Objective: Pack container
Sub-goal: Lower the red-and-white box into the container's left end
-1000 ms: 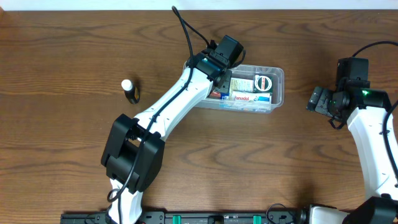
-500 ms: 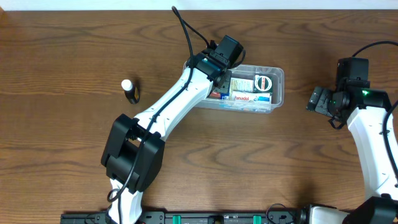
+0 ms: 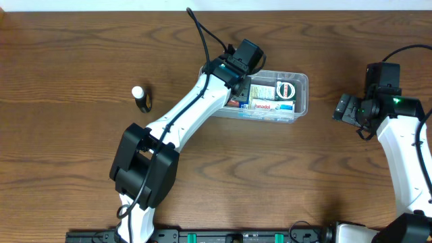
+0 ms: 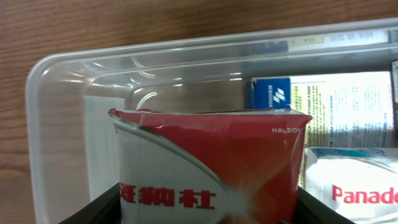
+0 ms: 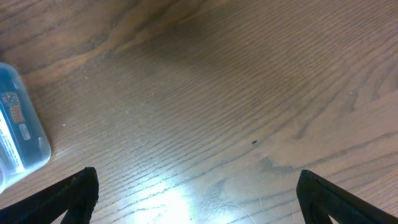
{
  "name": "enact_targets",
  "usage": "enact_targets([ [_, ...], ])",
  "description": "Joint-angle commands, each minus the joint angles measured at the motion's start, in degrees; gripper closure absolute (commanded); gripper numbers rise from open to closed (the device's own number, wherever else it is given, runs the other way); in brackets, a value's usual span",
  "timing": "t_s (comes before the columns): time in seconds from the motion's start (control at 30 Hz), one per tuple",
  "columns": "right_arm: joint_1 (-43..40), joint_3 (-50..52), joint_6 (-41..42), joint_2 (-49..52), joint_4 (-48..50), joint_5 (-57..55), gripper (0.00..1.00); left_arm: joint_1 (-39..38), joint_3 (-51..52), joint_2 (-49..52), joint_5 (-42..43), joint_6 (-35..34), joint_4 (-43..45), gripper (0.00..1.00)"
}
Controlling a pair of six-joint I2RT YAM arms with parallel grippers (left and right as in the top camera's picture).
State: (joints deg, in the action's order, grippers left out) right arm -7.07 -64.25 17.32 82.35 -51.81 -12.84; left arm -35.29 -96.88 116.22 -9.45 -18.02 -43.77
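Clear container (image 3: 304, 91) near far edge of tabletop (image 3: 67, 169), right of centre; we count several boxes (image 3: 273, 91) already inside. Left gripper (image 3: 237, 84) down in its left end, jaws partway apart, clamped on red carton (image 4: 211, 155), not yet let go. Bottle (image 3: 140, 98) toward left edge left to pack, we judge. Right gripper (image 5: 198, 199) spread wide, empty, over bare wood. Only left wrist view shows carton between fingers (image 4: 90, 214); only overhead shows bottle.

Bright even light, glare on table (image 5: 171, 198)
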Motion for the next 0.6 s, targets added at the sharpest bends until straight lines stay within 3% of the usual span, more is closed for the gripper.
enact_targets([
  [0.0,-0.37,-0.17,-0.68,-0.26,-0.04,-0.42,0.01,1.03,0.46,0.98,-1.20,-0.28,0.24,0.36],
  [0.57,-0.37,-0.17,-0.68,-0.26,-0.04,-0.42,0.01,1.57,0.46,1.49,-1.07,-2.49,-3.26,0.36],
])
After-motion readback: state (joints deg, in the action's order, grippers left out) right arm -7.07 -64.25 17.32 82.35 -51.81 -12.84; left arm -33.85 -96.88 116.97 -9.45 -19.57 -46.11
